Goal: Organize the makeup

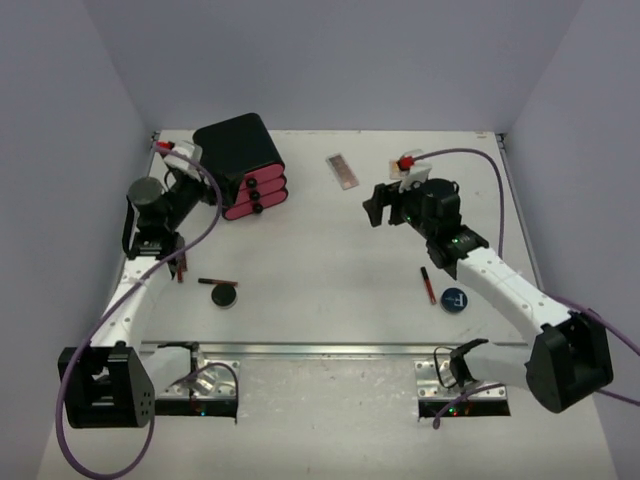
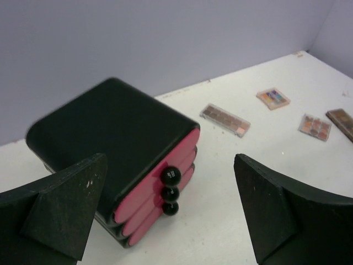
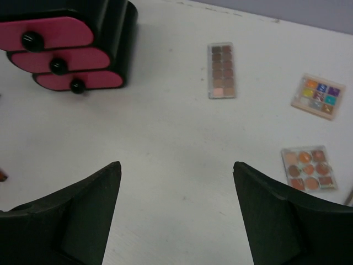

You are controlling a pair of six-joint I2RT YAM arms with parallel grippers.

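Ahead of your left gripper (image 2: 170, 161) and right gripper (image 3: 176, 165), both splayed and empty, lie, in that order, the round-edged chest (image 2: 110, 127) at far-left and open matte table.

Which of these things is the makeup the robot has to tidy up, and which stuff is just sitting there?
Makeup to tidy: long brown palette, rainbow palette, orange palette, black round compact, blue round compact, red stick, darker stick.

Just sitting there: black chest with pink drawers, purple cables.
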